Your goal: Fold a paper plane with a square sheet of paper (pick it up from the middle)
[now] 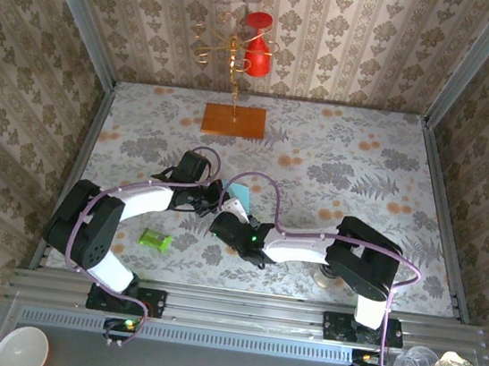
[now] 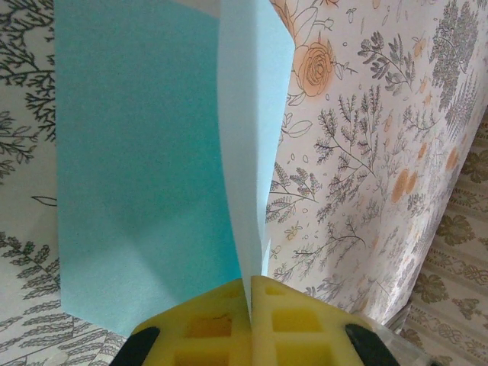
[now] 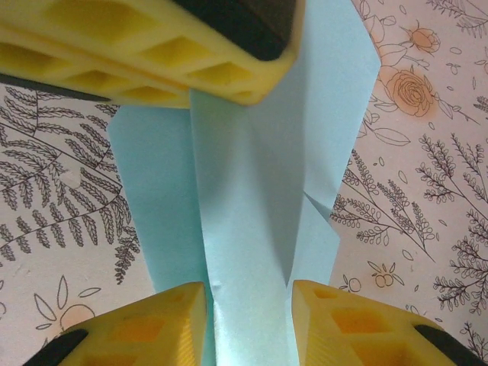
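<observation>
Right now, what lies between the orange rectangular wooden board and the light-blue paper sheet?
Just bare flower-patterned tabletop between board and paper, in the top external view.

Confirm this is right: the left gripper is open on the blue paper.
Not right. The left gripper is shut on the paper, not open. The left wrist view shows its jaws pressed together, pinching a raised fold of the sheet.
</observation>
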`<state>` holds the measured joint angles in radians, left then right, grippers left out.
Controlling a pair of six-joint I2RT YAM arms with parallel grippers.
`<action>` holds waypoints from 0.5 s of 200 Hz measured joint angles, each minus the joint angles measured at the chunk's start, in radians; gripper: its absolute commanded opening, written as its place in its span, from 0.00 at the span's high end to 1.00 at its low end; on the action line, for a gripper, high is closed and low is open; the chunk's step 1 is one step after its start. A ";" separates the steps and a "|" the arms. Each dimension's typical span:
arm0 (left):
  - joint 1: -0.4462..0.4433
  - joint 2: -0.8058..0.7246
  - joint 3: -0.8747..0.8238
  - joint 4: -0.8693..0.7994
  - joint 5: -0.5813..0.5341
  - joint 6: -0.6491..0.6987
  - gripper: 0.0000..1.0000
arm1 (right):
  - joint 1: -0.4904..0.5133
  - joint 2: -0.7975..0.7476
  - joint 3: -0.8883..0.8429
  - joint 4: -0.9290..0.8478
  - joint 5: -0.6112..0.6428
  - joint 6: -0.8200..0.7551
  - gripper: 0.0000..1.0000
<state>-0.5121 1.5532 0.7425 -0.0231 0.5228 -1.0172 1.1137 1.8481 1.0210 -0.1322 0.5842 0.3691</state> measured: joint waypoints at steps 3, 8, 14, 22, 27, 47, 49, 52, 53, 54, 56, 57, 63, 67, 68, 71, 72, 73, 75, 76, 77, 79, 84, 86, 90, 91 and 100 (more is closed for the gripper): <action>0.000 0.000 0.000 0.000 0.000 -0.001 0.95 | 0.000 0.000 0.000 0.000 0.002 0.000 0.63; 0.000 0.000 0.000 0.000 0.000 -0.001 0.95 | 0.001 0.000 0.000 0.000 0.006 0.000 0.63; 0.000 0.000 0.000 0.000 0.000 -0.003 0.96 | 0.002 0.000 0.000 0.000 0.010 0.000 0.63; 0.000 0.000 0.000 0.000 0.000 -0.004 0.95 | 0.003 0.001 0.000 0.000 0.013 0.000 0.63; 0.000 0.000 0.000 0.000 0.000 -0.005 0.95 | 0.003 0.001 0.000 0.000 0.015 0.000 0.63; 0.000 0.000 0.000 0.000 0.000 -0.008 0.95 | 0.004 0.011 0.000 0.000 0.020 0.000 0.65; 0.000 0.000 0.000 0.000 0.000 -0.008 0.95 | 0.004 0.013 0.000 0.000 0.021 0.000 0.65; 0.000 0.000 0.000 0.000 0.000 -0.008 0.95 | 0.004 0.015 0.000 0.000 0.023 0.000 0.66; 0.000 0.000 0.000 0.000 0.000 -0.008 0.95 | 0.004 0.016 0.000 0.000 0.023 0.000 0.66; 0.000 0.000 0.000 0.000 0.000 -0.009 0.95 | 0.004 0.017 0.000 0.000 0.023 0.000 0.66; 0.000 0.000 0.000 0.000 0.000 -0.009 0.95 | 0.004 0.018 0.000 0.000 0.023 0.000 0.66; 0.000 0.000 0.000 0.000 0.000 -0.009 0.95 | 0.004 0.019 0.000 0.000 0.023 0.000 0.66; 0.000 0.000 0.000 0.000 0.000 -0.010 0.95 | 0.004 0.023 0.000 -0.001 0.024 0.000 0.67; 0.000 0.000 0.000 0.000 0.000 -0.011 0.95 | 0.004 0.024 0.000 -0.001 0.027 0.000 0.68; 0.000 0.000 0.000 0.000 0.000 -0.011 0.95 | 0.004 0.025 0.000 -0.001 0.027 0.000 0.68; 0.000 0.000 0.000 0.000 0.000 -0.011 0.95 | 0.004 0.026 0.000 -0.001 0.027 0.000 0.68; 0.000 0.000 0.000 0.000 0.000 -0.011 0.95 | 0.004 0.026 0.000 -0.001 0.028 0.000 0.69; 0.000 0.000 0.000 0.000 0.000 -0.011 0.95 | 0.004 0.026 0.000 0.000 0.029 0.000 0.69; 0.000 0.000 0.000 0.000 0.000 -0.011 0.94 | 0.004 0.026 0.000 0.000 0.030 0.000 0.69; 0.000 0.000 0.000 0.000 0.000 -0.011 0.94 | 0.004 0.026 0.000 -0.001 0.030 -0.001 0.69; 0.000 0.000 0.000 0.000 0.000 -0.011 0.94 | 0.004 0.026 0.000 -0.001 0.031 -0.001 0.70; 0.000 0.000 0.000 0.000 0.000 -0.011 0.94 | 0.004 0.026 0.000 0.000 0.031 0.000 0.70; 0.000 0.000 0.000 0.000 0.000 -0.011 0.94 | 0.004 0.026 0.000 0.000 0.032 -0.001 0.71; 0.000 0.000 0.000 0.000 0.000 -0.011 0.93 | 0.004 0.026 0.000 0.000 0.034 0.000 0.72; 0.000 0.000 0.000 0.000 0.000 -0.011 0.93 | 0.004 0.026 0.000 0.000 0.034 -0.002 0.73; 0.000 -0.001 0.000 0.000 0.000 -0.011 0.93 | 0.004 0.026 0.000 0.000 0.034 -0.002 0.73; 0.000 -0.002 0.000 0.000 0.000 -0.012 0.92 | 0.004 0.026 0.000 0.000 0.034 0.000 0.74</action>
<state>-0.5121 1.5517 0.7425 -0.0231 0.5228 -1.0290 1.1175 1.8740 1.0210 -0.1322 0.6186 0.3687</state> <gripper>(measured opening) 0.071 0.272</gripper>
